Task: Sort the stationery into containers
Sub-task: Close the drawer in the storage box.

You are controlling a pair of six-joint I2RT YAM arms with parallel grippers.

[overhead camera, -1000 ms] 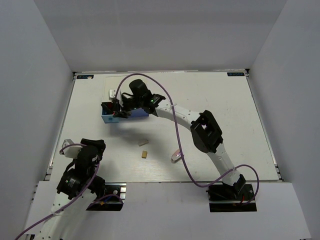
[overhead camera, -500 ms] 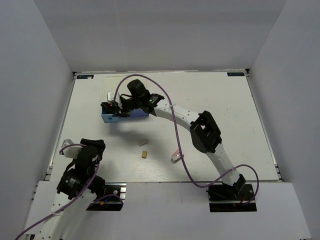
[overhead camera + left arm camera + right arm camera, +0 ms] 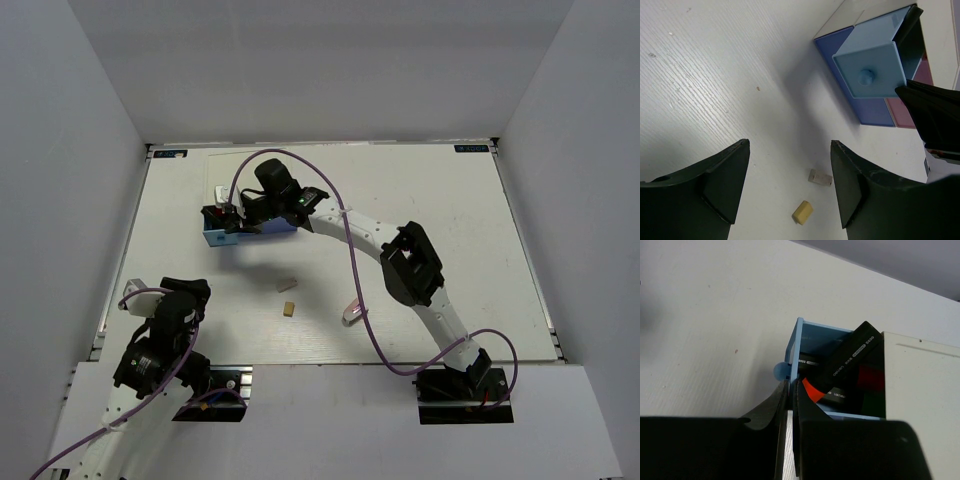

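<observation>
The box of drawers (image 3: 262,233) stands at the back left, with a white top (image 3: 920,390) and darker blue (image 3: 860,95) and pink (image 3: 905,112) fronts. Its light blue drawer (image 3: 875,60) is pulled out. My right gripper (image 3: 791,390) is shut on that drawer's front wall, beside its knob (image 3: 781,371). Black markers (image 3: 850,360) lie inside, one with an orange-red end (image 3: 812,389). A grey-white eraser (image 3: 287,285), a tan eraser (image 3: 289,309) and the white-pink piece (image 3: 352,312) lie on the table. My left gripper (image 3: 790,195) is open and empty at the near left.
The right arm (image 3: 400,255) reaches across the middle of the table to the box. Its purple cable (image 3: 350,270) hangs above the white-pink piece. Grey walls (image 3: 80,150) enclose the white table (image 3: 450,220) on three sides.
My right wrist has shifted slightly left at the drawer box, and its gripper has closed on the drawer front. The left arm and the loose items have not moved.
</observation>
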